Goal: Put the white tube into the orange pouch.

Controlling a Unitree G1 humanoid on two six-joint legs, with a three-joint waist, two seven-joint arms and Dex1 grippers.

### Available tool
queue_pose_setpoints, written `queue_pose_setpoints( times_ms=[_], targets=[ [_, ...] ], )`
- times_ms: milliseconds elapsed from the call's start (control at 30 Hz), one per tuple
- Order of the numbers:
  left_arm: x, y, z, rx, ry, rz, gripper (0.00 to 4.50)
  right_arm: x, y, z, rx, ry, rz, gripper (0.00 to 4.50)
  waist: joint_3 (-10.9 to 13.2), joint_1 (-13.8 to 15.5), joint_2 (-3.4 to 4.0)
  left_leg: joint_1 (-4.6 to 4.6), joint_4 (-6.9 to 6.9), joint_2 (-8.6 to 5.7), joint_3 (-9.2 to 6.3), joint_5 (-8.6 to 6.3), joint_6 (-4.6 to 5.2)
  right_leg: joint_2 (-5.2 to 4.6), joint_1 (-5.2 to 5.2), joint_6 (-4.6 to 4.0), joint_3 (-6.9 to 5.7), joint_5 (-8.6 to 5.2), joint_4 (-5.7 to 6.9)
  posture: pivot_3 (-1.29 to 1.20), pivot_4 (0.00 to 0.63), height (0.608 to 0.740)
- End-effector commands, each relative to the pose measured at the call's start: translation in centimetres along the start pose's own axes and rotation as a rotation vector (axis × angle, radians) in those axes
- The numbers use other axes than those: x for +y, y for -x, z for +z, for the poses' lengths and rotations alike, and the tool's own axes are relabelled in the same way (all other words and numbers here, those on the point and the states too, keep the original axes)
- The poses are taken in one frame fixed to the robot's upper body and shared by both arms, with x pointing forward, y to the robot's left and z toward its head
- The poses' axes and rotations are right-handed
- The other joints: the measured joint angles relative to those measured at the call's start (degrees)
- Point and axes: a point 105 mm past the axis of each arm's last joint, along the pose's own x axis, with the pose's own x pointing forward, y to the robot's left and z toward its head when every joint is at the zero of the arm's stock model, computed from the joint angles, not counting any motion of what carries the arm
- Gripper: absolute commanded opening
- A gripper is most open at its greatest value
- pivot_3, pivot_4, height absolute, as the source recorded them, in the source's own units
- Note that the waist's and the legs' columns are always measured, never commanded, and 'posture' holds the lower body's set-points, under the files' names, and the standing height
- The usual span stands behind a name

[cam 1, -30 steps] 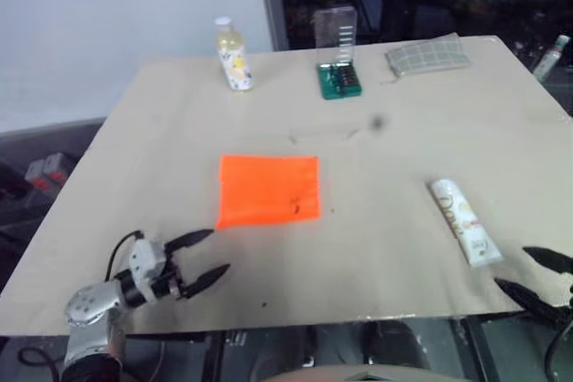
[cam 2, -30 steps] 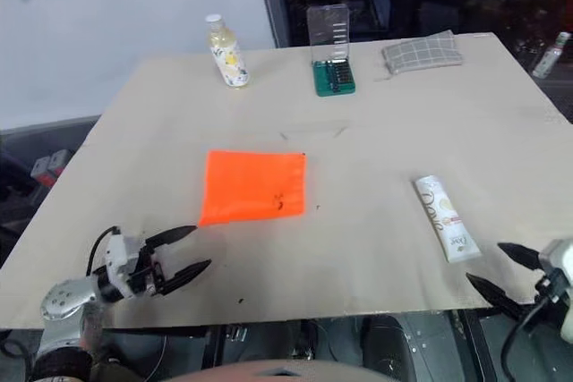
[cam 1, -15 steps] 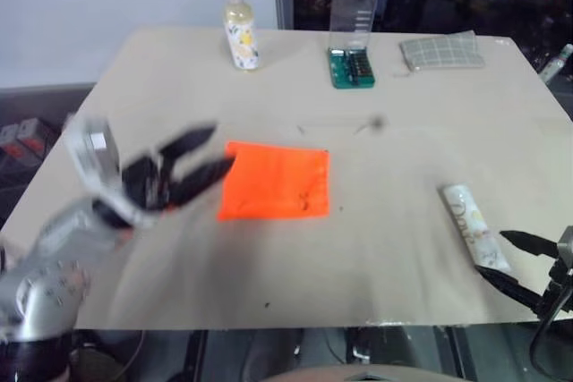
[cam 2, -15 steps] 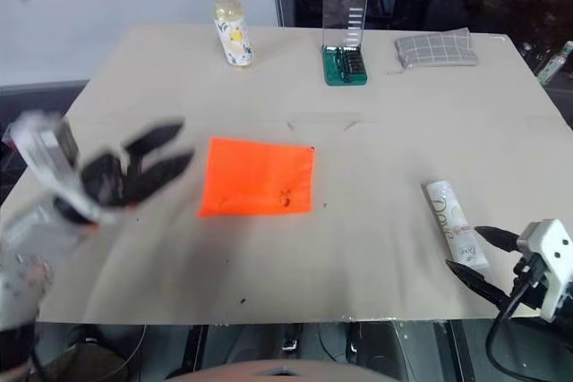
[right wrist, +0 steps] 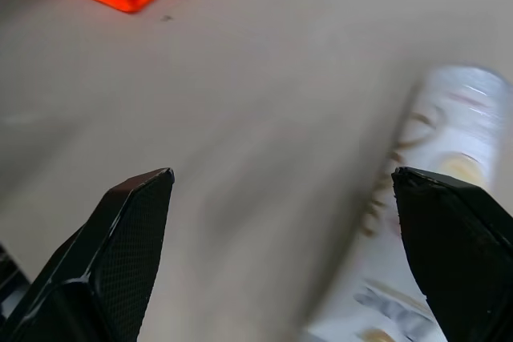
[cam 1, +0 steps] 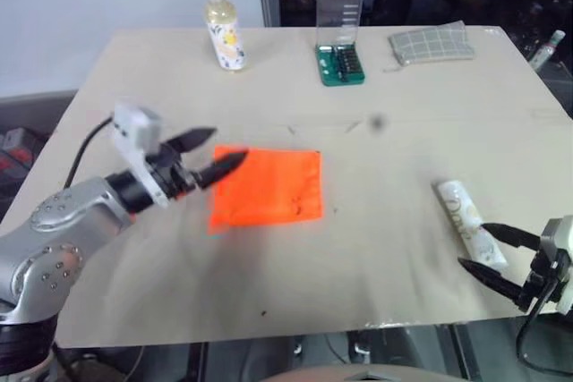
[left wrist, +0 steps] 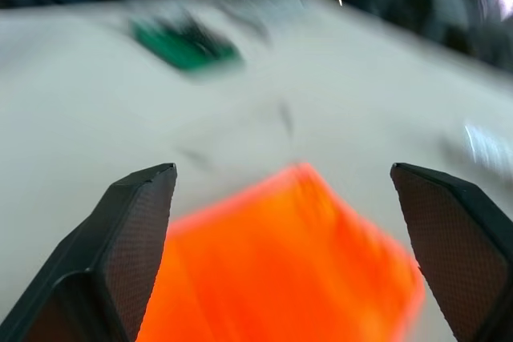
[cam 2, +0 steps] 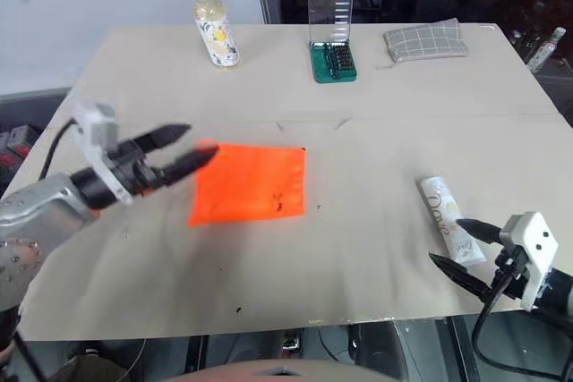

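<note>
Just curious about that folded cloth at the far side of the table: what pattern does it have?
The cloth is grey with a pale checked grid; the right eye view shows it best.

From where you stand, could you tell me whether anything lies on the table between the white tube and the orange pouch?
Nothing visible does. The white tube lies near the table's right front edge, the orange pouch flat toward the left, with bare tabletop between them. The bottle, green case and grey checked pouch stand along the far edge.
</note>
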Motion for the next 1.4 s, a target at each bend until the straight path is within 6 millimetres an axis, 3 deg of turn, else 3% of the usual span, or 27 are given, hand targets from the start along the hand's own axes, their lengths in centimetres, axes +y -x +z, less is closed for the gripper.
queue_pose_setpoints(
  times_ms=[33,167,433,600,733,867,967,1067,1233,1300,1367,1400],
  targets=[
    [-0.9,-0.2,-0.6,0.091,-0.067,-0.064,4.44,1.1,-1.1,2.1,-0.067,0.046,0.056,4.42,0.0,0.0,0.04,0.01,0.01,0.0,-0.01,0.01,-0.03,-0.02,0.0,-0.02,0.01,0.01,0.01,0.0,0.15,0.74],
    [-0.9,-1.6,-1.6,0.227,-0.031,-0.069,4.44,1.6,-2.2,3.1,-0.096,0.069,0.076,4.42,0.0,0.4,0.05,-0.03,0.03,0.0,-0.22,0.0,0.0,-0.1,0.0,-0.1,0.05,0.07,0.05,0.0,0.15,0.74],
    [-1.2,-4.8,-0.9,0.405,0.053,-0.058,4.44,2.2,-3.1,4.0,-0.119,0.098,0.098,4.42,0.1,1.3,-0.03,-0.12,0.08,0.01,-0.31,0.32,0.07,0.17,0.02,0.15,0.07,0.22,0.1,0.0,0.15,0.74],
    [-2.8,-5.5,-0.5,0.417,-0.121,-0.174,4.44,2.5,-3.6,4.6,-0.139,0.111,0.103,4.42,0.1,1.0,-0.08,-0.07,0.11,0.02,-0.17,0.32,0.07,0.25,0.02,0.15,0.07,0.22,0.09,0.0,0.15,0.74],
    [-3.9,-3.8,-3.2,0.5,-0.351,-0.338,4.44,2.9,-3.9,4.6,-0.146,0.105,0.108,4.42,0.1,0.7,-0.02,-0.02,0.09,0.11,-0.11,0.33,0.03,0.35,0.0,-0.04,0.06,0.32,0.1,0.0,0.15,0.74],
    [-0.2,-2.5,-7.1,0.647,-0.672,-0.315,4.44,3.0,-4.0,4.6,-0.154,0.102,0.103,4.42,0.1,1.1,0.03,-0.01,0.1,0.13,-0.1,0.34,-0.01,0.34,0.0,-0.14,0.0,0.23,0.1,0.0,0.15,0.74],
    [3.7,-2.7,-8.3,0.709,-0.846,-0.234,4.44,3.0,-3.9,4.6,-0.154,0.103,0.092,4.42,0.1,1.5,0.01,-0.03,0.11,0.14,-0.13,0.33,0.01,0.34,-0.01,-0.26,-0.01,0.16,0.1,0.0,0.15,0.74],
    [9.1,-3.5,-7.6,0.735,-1.06,-0.072,4.44,3.2,-3.6,4.3,-0.154,0.099,0.076,4.42,-0.3,2.0,0.31,0.02,0.19,0.1,-0.24,0.21,0.26,0.35,0.04,-0.28,0.1,0.18,0.14,0.0,0.15,0.74],
    [12.6,-5.8,-4.9,0.625,-1.261,0.025,4.44,3.3,-3.8,4.0,-0.157,0.096,0.074,4.42,-0.3,1.9,0.27,0.13,0.34,0.1,-0.22,0.25,0.27,0.51,-0.01,-0.28,0.28,0.2,0.66,0.0,0.15,0.74],
    [12.5,-7.1,-3.0,0.488,-1.179,0.041,4.44,3.4,-3.9,4.0,-0.161,0.097,0.08,4.42,-0.3,1.6,0.2,0.14,0.41,0.1,-0.2,0.26,0.28,0.56,-0.03,-0.2,0.37,0.24,0.73,0.0,0.15,0.74],
    [12.0,-7.5,-2.4,0.398,-0.871,0.025,4.44,3.4,-4.0,4.0,-0.163,0.1,0.081,4.42,-0.3,1.3,0.17,0.01,0.54,0.11,-0.2,0.24,0.31,0.55,-0.1,-0.12,0.4,0.29,0.74,0.0,0.15,0.74],
    [11.0,-6.6,-2.2,0.383,-0.632,-0.058,4.44,3.3,-4.0,4.0,-0.162,0.1,0.081,4.42,-0.2,1.2,0.04,-0.15,0.71,0.12,-0.2,0.19,0.4,0.54,-0.2,-0.06,0.4,0.33,0.76,0.0,0.15,0.74]
  ],
)
